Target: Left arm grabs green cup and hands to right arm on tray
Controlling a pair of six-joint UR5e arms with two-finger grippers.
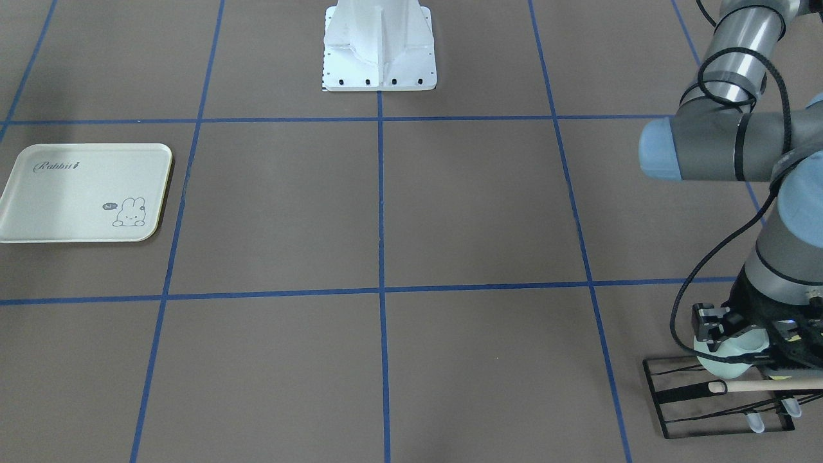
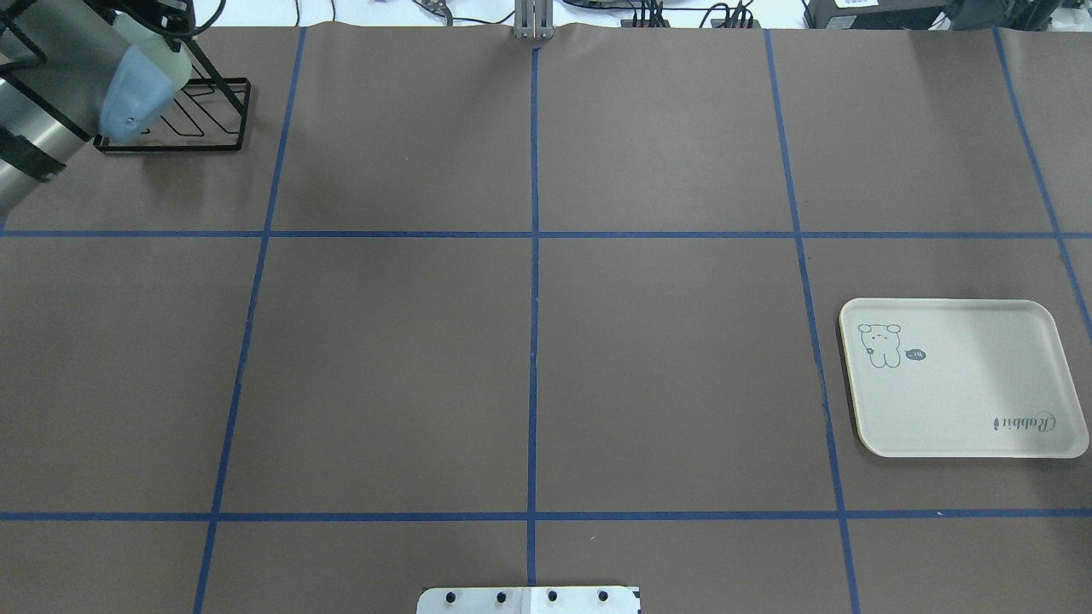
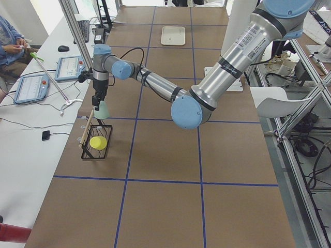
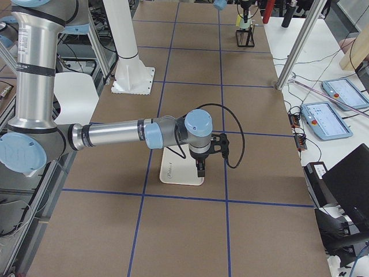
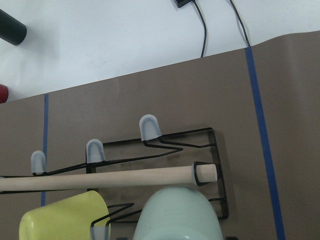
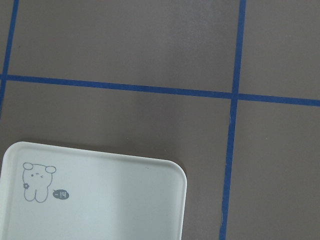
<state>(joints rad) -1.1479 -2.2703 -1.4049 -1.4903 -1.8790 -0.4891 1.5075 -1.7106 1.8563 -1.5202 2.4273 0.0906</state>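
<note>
**Green cup being gripped at the wire rack by the left arm**

The green cup (image 1: 723,363) is being held between the black fingers (image 1: 707,319) of the left gripper (image 1: 738,339), which are being pressed against opposite sides of it. The cup is being held at one end of a black wire rack (image 1: 714,402) in the table's far corner on the robot's left. Whether it is touching the wire cannot be told. A wooden dowel (image 1: 771,385) is being carried across the top of the rack, just beside the cup. A yellow-green cup (image 3: 98,142) is being held in the rack next to the green one. In the left wrist view, grey-blue caps (image 5: 150,126) are being shown on the upright prongs beyond the dowel. The left arm (image 1: 726,145) is being stretched out across the brown table (image 1: 476,206), which is being divided into squares by blue tape lines (image 1: 380,193).

The tray (image 1: 83,193) is being seen flat on the table on the robot's right, well apart from the cup and the rack. The right arm (image 4: 115,135) is being held out well above the table, with the right gripper (image 4: 200,168) being pointed downward over the tray. It cannot be told how wide its fingers are being held. The tray's bunny corner is being shown in the right wrist view.
</note>
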